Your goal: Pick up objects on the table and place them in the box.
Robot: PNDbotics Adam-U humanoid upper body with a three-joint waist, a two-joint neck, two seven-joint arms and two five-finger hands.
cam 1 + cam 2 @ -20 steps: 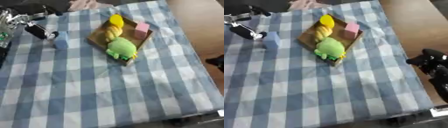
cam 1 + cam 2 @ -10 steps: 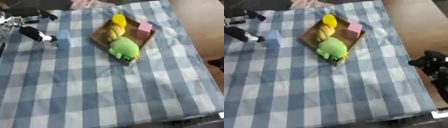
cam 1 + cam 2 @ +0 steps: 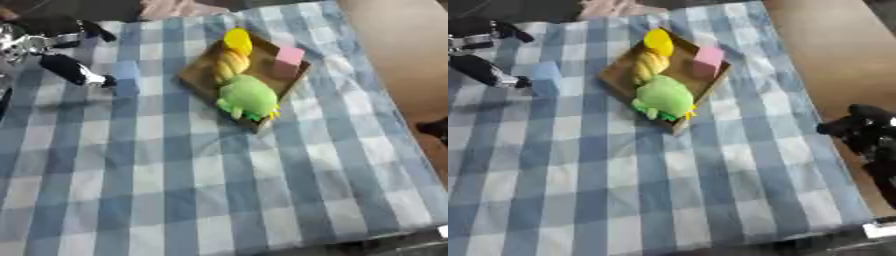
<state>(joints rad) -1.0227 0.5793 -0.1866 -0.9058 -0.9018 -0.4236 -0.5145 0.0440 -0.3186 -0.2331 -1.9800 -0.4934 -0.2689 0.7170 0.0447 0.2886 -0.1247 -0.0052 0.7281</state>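
The blue block (image 3: 127, 78) stands on the checked cloth (image 3: 201, 190) at the table's far left, just left of the box (image 3: 203, 80) and apart from it. My left hand (image 3: 66, 60) is right beside the block, one dark finger (image 3: 74, 71) stretched toward its left face with the tip at or nearly at it; the other fingers are spread above, not curled round anything, so the hand is released and grasps nothing. The shallow wooden box lies askew and already holds a green plush toy (image 3: 248, 98) at its near end, a yellow braided piece (image 3: 231, 62) along its left side, a yellow round piece (image 3: 237, 39) at the far corner and a pink block (image 3: 288, 57) on the right. My right hand (image 3: 868, 137) hangs off the table's right edge over the brown floor, and I cannot tell how its fingers are set
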